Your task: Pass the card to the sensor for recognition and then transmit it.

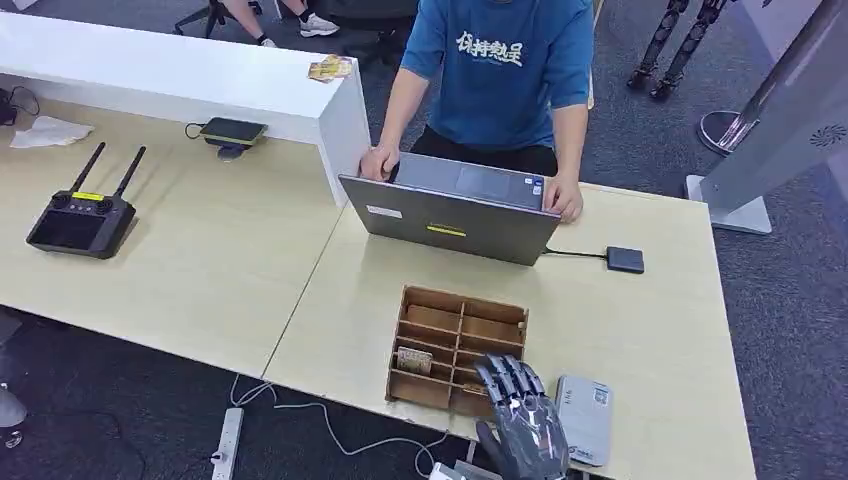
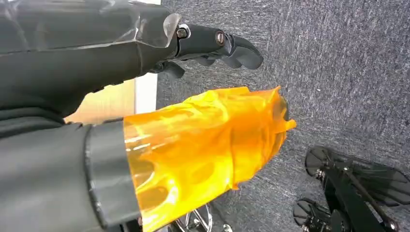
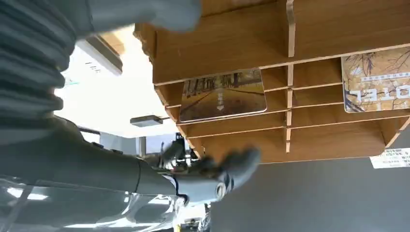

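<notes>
- Right hand (image 1: 522,415) over near corner of rack (image 1: 457,349); fingers apart, holding nothing.
- Card (image 1: 414,361) upright in a left slot, untouched.
- Judgement: shift left, pinch card's top edge, lift straight.
- Left hand (image 2: 212,46) hangs empty, fingers loosely curled.

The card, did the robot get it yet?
Not yet. Nothing looks done: a card sits in the wooden rack. In hand: the right hand hovers at the rack, holding nothing. Left: pick it up, show it to the sensor, pass it on.
</notes>
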Controlling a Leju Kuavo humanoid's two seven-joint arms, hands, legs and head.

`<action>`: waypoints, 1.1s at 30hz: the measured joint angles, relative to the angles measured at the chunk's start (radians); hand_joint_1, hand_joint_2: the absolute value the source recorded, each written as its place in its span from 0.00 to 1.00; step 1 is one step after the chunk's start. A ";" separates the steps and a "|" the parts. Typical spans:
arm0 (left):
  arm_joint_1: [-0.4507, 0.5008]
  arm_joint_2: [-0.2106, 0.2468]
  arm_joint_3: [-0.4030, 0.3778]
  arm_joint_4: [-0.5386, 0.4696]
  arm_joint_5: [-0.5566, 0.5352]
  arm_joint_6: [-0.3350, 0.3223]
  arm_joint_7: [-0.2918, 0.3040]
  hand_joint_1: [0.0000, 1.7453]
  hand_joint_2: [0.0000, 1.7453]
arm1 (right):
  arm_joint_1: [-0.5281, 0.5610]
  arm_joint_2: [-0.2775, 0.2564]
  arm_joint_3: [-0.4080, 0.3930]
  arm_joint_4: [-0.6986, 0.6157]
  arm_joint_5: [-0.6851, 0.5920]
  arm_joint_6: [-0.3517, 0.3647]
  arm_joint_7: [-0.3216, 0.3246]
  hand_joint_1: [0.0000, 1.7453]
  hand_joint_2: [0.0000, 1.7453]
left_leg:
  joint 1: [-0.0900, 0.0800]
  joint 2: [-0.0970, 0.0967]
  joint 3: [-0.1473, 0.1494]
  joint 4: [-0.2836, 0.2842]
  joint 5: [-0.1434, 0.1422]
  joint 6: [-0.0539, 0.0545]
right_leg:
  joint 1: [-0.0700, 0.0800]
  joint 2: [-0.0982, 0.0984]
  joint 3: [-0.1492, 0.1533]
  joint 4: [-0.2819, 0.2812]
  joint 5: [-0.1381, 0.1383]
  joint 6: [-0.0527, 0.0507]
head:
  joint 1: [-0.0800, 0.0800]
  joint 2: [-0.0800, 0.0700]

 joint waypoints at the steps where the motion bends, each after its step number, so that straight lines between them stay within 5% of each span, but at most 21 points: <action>1: 0.000 0.000 0.000 0.000 0.000 0.000 0.000 0.00 0.00 | 0.000 0.000 0.000 0.000 -0.005 0.000 0.000 0.02 1.00 | 0.000 0.000 0.000 0.000 0.000 0.000 | 0.000 0.000 0.000 0.000 0.000 0.000 | 0.000 0.000; 30: 0.000 0.000 0.000 0.000 0.000 -0.001 0.000 0.00 0.00 | 0.006 0.006 0.000 0.000 -0.025 -0.031 -0.019 0.01 1.00 | 0.000 0.000 0.000 0.000 0.000 0.000 | 0.000 0.000 0.000 0.000 0.000 0.000 | 0.000 0.000; 31: 0.000 0.000 0.000 0.000 0.000 -0.001 0.000 0.00 0.00 | 0.006 0.007 0.000 0.000 -0.025 -0.032 -0.019 0.09 1.00 | 0.000 0.000 0.000 0.000 0.000 0.000 | 0.000 0.000 0.000 0.000 0.000 0.000 | 0.000 0.000; 32: 0.000 0.000 0.000 0.000 -0.001 -0.001 0.000 0.00 0.00 | 0.006 0.009 0.000 0.001 -0.025 -0.032 -0.019 0.42 1.00 | 0.000 0.000 0.000 0.000 0.000 0.000 | 0.000 0.000 0.000 0.000 0.000 0.000 | 0.000 0.000; 33: 0.000 0.000 0.000 0.000 -0.002 -0.002 0.000 0.00 0.00 | 0.006 0.010 0.000 0.001 -0.025 -0.032 -0.019 0.62 1.00 | 0.000 0.000 0.000 0.000 0.000 0.000 | 0.000 0.000 0.000 0.000 0.000 0.000 | 0.000 0.000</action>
